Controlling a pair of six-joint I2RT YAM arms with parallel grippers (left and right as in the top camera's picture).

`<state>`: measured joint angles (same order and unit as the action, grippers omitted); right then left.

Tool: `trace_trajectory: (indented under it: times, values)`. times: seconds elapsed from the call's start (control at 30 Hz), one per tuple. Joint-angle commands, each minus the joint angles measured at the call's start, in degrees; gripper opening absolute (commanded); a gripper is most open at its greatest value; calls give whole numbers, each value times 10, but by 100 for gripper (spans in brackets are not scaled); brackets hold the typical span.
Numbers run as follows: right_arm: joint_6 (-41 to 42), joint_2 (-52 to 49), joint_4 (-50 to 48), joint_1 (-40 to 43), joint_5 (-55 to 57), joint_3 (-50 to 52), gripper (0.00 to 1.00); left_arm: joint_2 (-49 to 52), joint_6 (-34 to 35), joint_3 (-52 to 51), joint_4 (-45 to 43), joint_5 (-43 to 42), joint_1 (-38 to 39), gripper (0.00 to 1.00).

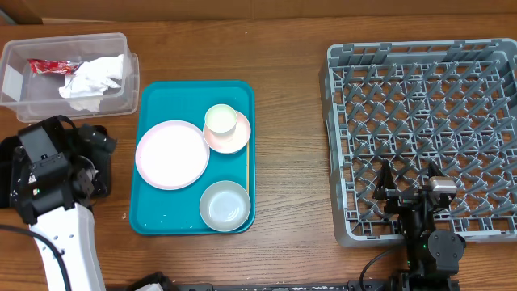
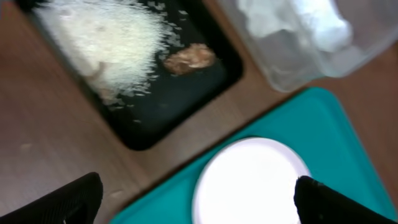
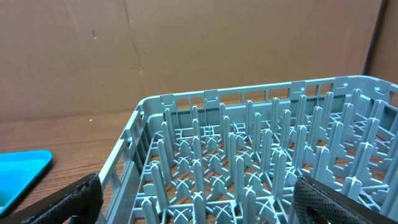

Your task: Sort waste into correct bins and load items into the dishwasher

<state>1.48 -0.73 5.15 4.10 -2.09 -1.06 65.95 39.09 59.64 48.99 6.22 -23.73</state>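
Wood table [image 1: 291, 162]: plate [image 1: 171, 153] on teal tray [image 1: 157, 101]; L claw [image 2: 196, 196], R claw [image 3: 196, 199] open.

Teal serving tray [image 1: 161, 101] on brown wooden table [image 1: 291, 121], brown board [image 3: 217, 43] behind

White-shelled left arm [image 1: 69, 242] with black wrist housing; slim black right arm [image 1: 426, 238], silver-topped, with dark textured fingers [image 3: 68, 202]

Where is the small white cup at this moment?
In the overhead view, the small white cup stands on the pink saucer in the upper right part of the teal tray, beside the large plate, above the white bowl.
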Motion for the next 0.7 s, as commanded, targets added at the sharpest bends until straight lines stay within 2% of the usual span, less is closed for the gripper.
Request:
trace_trajectory:
  times: [0.0,0.3,0.67]
  values:
    - [0,6,-4,1,5,6,100,27,8,5,0,110,-3,100]
    - [0,6,-4,1,5,6,100,41,8,5,-82,122,-9,100]
    - [0,6,-9,1,5,6,100,41,8,5,-66,68,-9,100]
